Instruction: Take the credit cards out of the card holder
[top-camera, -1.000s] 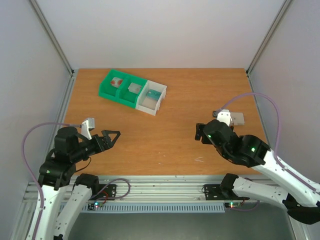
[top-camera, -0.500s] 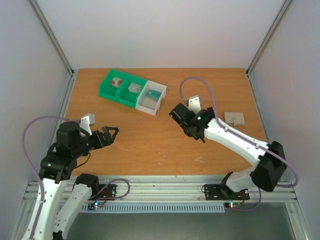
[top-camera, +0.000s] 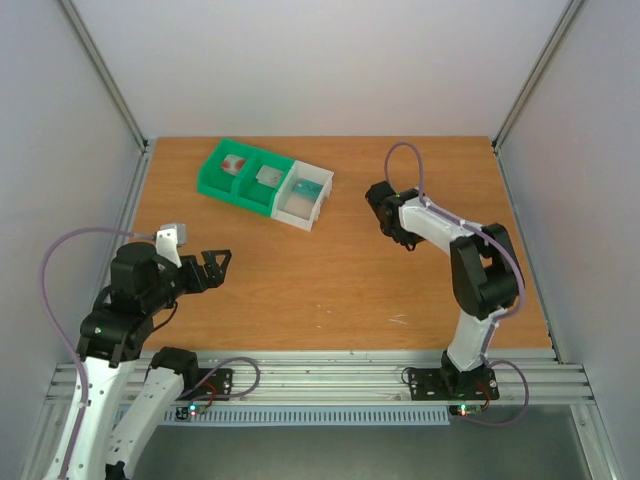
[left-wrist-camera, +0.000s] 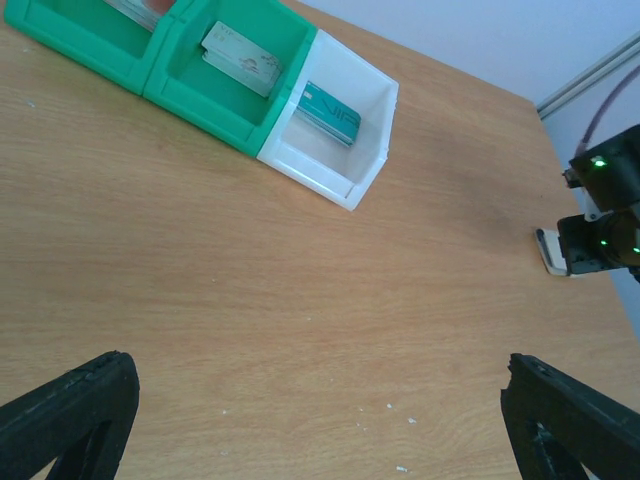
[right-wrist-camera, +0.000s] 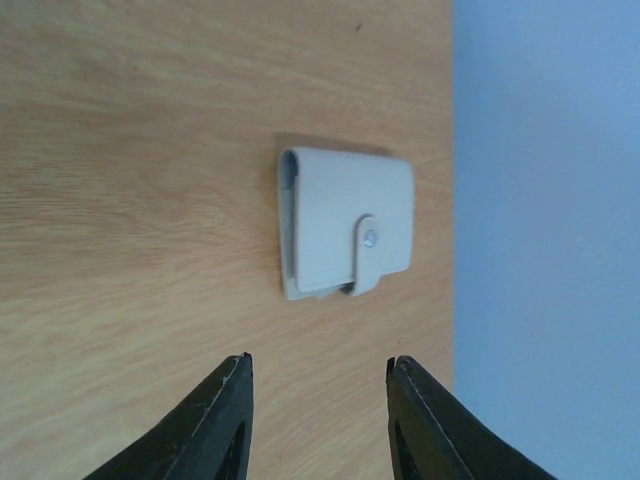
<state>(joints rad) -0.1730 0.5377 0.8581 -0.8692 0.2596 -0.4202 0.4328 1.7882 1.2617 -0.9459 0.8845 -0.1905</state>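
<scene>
Although both hands hang over the wood-grain counter (top-camera: 300, 290), neither holds anything. The left hand (top-camera: 213, 262) has its black fingers spread wide. The right hand (right-wrist-camera: 318, 372) is partly closed. Just ahead of its fingers lies the card holder (right-wrist-camera: 345, 225), shown best by the right wrist view. It is a pale grey, matte rectangle with rounded corners, folded shut by a tab with a round snap, flat on the counter close to the edge by the wall; its contents are hidden. Farther off, the left wrist view shows a glossy green-and-white plastic tray (left-wrist-camera: 215, 118) with flat items in its compartments.
</scene>
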